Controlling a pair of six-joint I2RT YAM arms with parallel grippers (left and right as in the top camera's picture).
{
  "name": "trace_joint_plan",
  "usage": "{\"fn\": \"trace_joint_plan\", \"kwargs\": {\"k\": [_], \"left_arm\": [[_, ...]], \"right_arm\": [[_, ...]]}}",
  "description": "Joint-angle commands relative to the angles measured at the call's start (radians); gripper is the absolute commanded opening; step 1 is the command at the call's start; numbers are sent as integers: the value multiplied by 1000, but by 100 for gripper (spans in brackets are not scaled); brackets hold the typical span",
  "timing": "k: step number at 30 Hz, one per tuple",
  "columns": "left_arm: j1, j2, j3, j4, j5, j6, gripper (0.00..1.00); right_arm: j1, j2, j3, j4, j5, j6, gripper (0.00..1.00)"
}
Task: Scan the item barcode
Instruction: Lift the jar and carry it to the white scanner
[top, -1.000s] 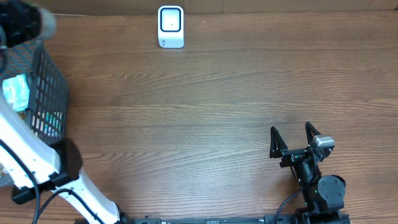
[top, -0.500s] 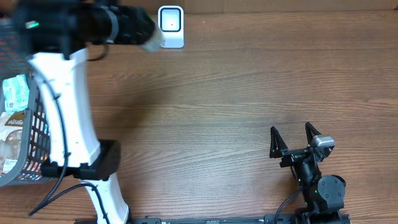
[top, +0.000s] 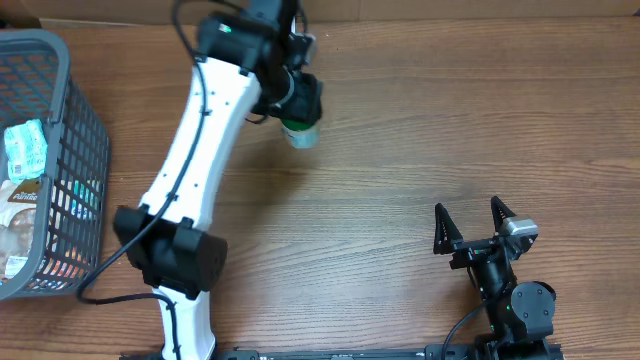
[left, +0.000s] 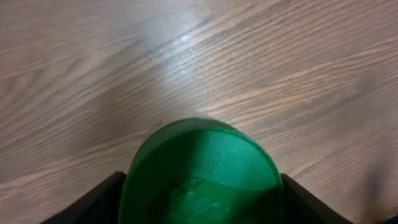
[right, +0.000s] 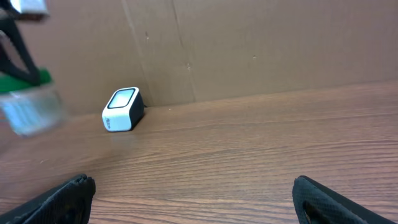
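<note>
My left gripper (top: 296, 108) is partly closed on the green-capped container (top: 301, 133). Its jaws pinch the cap from both sides, and the clear body hangs below, off the desk (top: 450, 120). I hold it toward 12 o'clock, a little left of centre. My right gripper (top: 468, 215) rests at about 5 o'clock, spread wide and empty.

The scanner (right: 121, 110) shows only in the right wrist view, at the far edge against the cardboard wall (right: 249, 43). From overhead my own arm hides it. The container looks near it, on its 6 o'clock side.

I cannot see where the barcode sits on the container, since the wrist view shows only the cap. So I would bring the body in front of the scanner's pale window and turn the wrist slowly. I would pause at each face and not sweep past, and stay apart from the window without bumping it.

For room, the wall closes off 12 o'clock, so any overshoot there hits cardboard. The basket (top: 60, 110) fills the 9 o'clock edge. From 1 through 4 o'clock the desk is bare wood, and I judge that the safest side for swinging or backing out.
</note>
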Motion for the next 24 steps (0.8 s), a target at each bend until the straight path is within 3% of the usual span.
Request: {"fn": "trace_joint_plan", "kwargs": {"k": [1, 7, 13, 24], "left_arm": [[-44, -4, -138, 122, -16, -71, 52], [-91, -4, -345, 371, -16, -159, 51], [-142, 0, -433, 532, -21, -199, 51], [-302, 71, -433, 640, -65, -209, 53]], "right_arm": [[-3, -12, -10, 7, 5, -1, 100], [-3, -12, -10, 7, 5, -1, 100], [-3, -12, -10, 7, 5, -1, 100], [-3, -12, -10, 7, 5, -1, 100]]}}
